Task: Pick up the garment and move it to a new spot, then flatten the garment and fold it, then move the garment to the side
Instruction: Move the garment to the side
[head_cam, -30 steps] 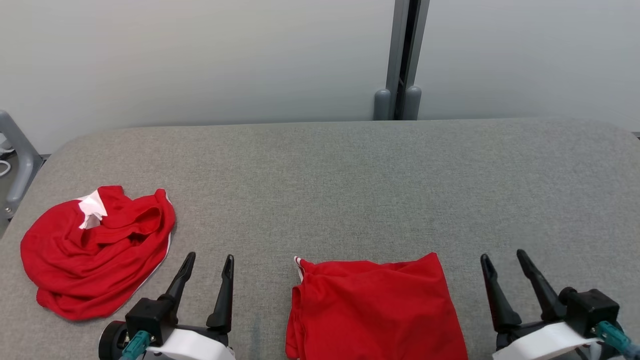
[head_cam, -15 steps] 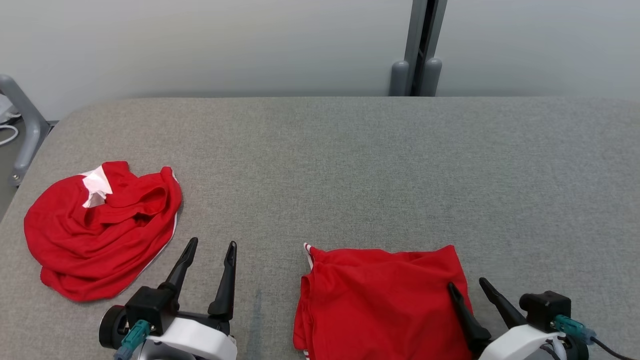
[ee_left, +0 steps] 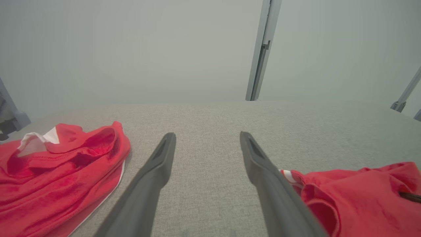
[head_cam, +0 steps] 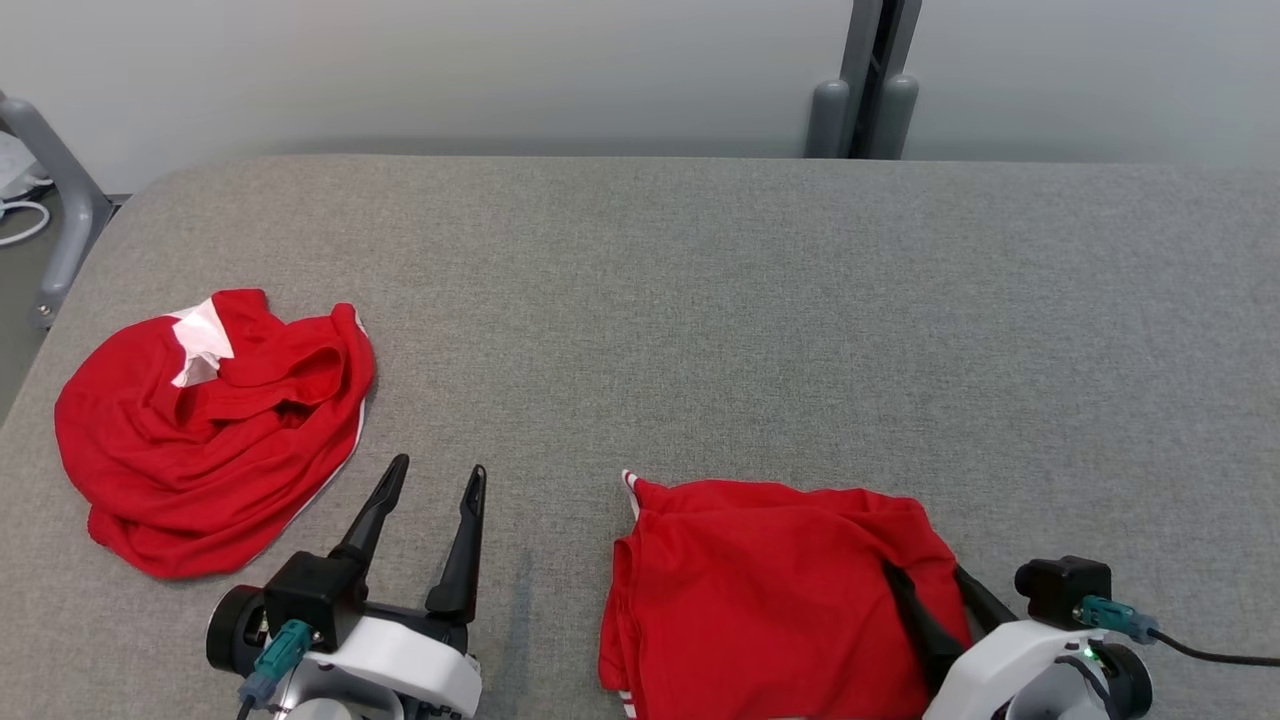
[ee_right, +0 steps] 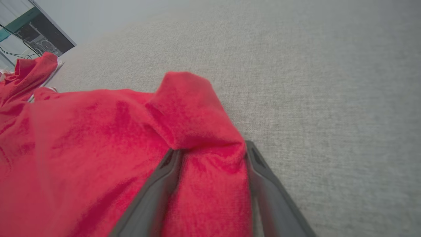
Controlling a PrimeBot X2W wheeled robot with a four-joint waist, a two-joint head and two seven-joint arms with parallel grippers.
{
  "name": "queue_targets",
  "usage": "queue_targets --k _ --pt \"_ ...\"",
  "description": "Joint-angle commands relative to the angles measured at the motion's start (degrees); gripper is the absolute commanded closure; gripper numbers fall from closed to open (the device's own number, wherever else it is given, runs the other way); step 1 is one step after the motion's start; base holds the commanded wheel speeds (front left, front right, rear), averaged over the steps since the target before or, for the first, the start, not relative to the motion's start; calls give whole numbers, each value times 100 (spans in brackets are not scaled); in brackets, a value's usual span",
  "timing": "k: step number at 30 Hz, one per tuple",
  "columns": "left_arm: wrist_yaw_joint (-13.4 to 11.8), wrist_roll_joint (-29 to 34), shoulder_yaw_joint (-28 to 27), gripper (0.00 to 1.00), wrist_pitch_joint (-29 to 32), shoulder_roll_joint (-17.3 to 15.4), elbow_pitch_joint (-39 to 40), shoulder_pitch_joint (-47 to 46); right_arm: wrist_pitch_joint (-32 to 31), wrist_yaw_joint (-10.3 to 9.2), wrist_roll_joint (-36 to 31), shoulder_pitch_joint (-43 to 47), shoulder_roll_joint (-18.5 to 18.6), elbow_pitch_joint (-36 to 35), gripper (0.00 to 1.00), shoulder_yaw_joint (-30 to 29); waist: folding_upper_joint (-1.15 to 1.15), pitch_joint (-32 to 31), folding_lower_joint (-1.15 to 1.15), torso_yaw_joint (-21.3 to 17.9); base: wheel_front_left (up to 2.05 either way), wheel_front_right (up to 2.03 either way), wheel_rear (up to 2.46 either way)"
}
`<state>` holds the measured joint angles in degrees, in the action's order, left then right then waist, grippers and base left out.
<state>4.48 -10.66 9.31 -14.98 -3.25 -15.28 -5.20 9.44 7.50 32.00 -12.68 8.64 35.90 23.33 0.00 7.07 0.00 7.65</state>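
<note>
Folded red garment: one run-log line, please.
folded red fabric garment: lying on grey fabric table | right end effector: open, astride its far right corner | left end effector: open, empty

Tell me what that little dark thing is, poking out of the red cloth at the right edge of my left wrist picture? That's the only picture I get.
Observer: That's a finger of the right pincer; the head view shows the whole pincer reaching in from the near right.
Operator: Which bit of the cloth is it at?
Observer: The right edge of the folded red garment, near its far corner.
Operator: Is it squeezed shut on it?
Observer: No. In the right wrist view its fingers stand wide apart, one on each side of a raised fold of the cloth, which bunches up between them.
</note>
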Motion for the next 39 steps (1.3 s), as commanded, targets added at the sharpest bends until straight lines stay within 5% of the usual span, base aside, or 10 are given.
queue_targets --k 1,16,30,39 --pt "24 27 -7 0 -26 -19 -11 -95 7 -2 76 -37 1 89 100 85 0 -6 0 -1 0 0 0" --pt "68 181 -1 0 -26 -6 179 -116 264 -3 178 -513 500 53 100 616 0 18 0 -475 0 0 0" --pt "195 569 355 0 -24 -272 636 -1009 -201 -3 -66 -2171 2140 -694 100 1168 0 1451 0 -1607 0 0 0" --pt "260 707 775 0 178 -497 1108 -1768 89 -3 -174 -3210 3116 -407 100 1068 0 2355 0 -1931 0 0 0"
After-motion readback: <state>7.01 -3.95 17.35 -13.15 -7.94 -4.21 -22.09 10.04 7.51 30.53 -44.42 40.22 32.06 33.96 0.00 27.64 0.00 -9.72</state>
